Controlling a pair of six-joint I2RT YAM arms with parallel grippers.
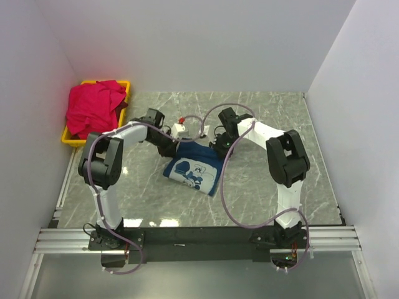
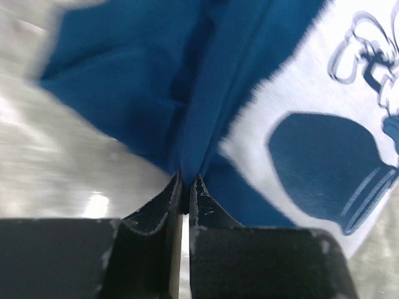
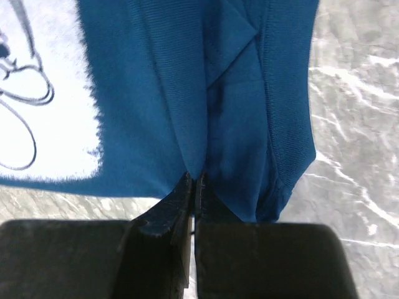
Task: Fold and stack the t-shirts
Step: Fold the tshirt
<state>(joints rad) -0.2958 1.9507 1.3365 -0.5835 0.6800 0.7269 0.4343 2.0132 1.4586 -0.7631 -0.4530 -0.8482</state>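
Spreads out as a grey marbled desk (image 1: 274,118), walled in white on three sides. Holds at its far left corner a yellow bin (image 1: 67,138) heaped with the red-pink t-shirt (image 1: 93,109), crumpled and well apart from both arms. Carries near its middle, between the arms, the navy t-shirt (image 1: 193,167), bunched into a small slab with a white cartoon print (image 1: 190,173) facing up. Grips that navy cloth at its left and right edges with the left claw (image 2: 185,185), nipped almost closed on a ridge of fabric beside the print, and with the right claw (image 3: 196,180), squeezed tight on a fold next to a ribbed band. Looks light, limp and thin, so likely to sag, drape and slide over the smooth stone rather than hold a crease by itself. Calls for grips at corners or hemmed edges, catching all layers together and set wide enough to pull the edge taut. Risks slipping from a shallow pinch, or dragging lower layers askew.
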